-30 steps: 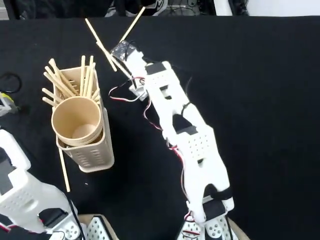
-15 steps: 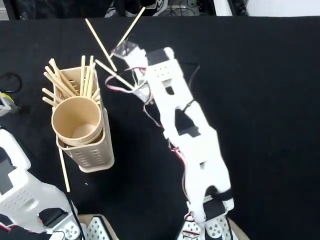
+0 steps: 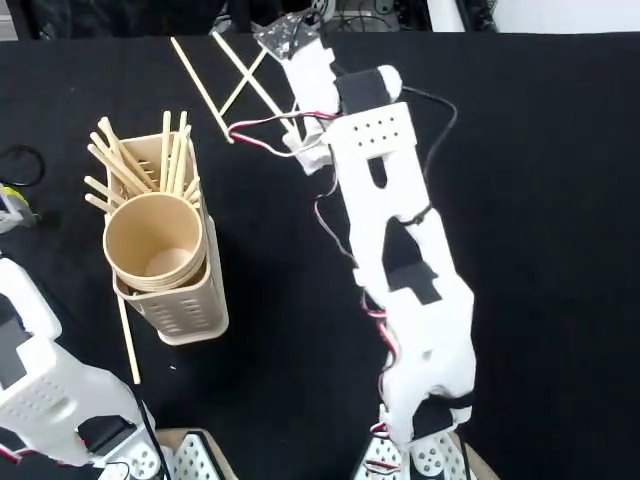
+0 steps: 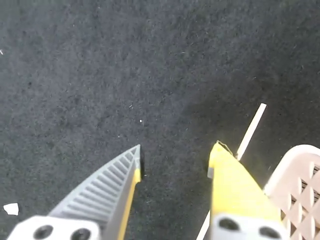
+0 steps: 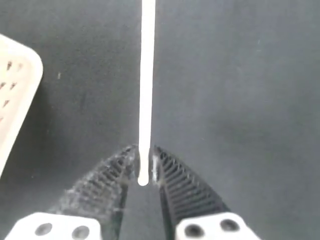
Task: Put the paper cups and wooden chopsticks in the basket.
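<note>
Your right gripper point(image 5: 144, 159) pinches one chopstick point(image 5: 148, 75) by its end; your left gripper point(image 4: 177, 147) hangs spread, seemingly just beside the basket point(image 4: 300, 175).

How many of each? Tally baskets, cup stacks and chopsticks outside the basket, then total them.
Basket: 1
Stack of paper cups: 1, in the basket
Chopsticks outside the basket: 4 (one beside it, two lying farther off, one in the right tool)
Total: 6
</note>
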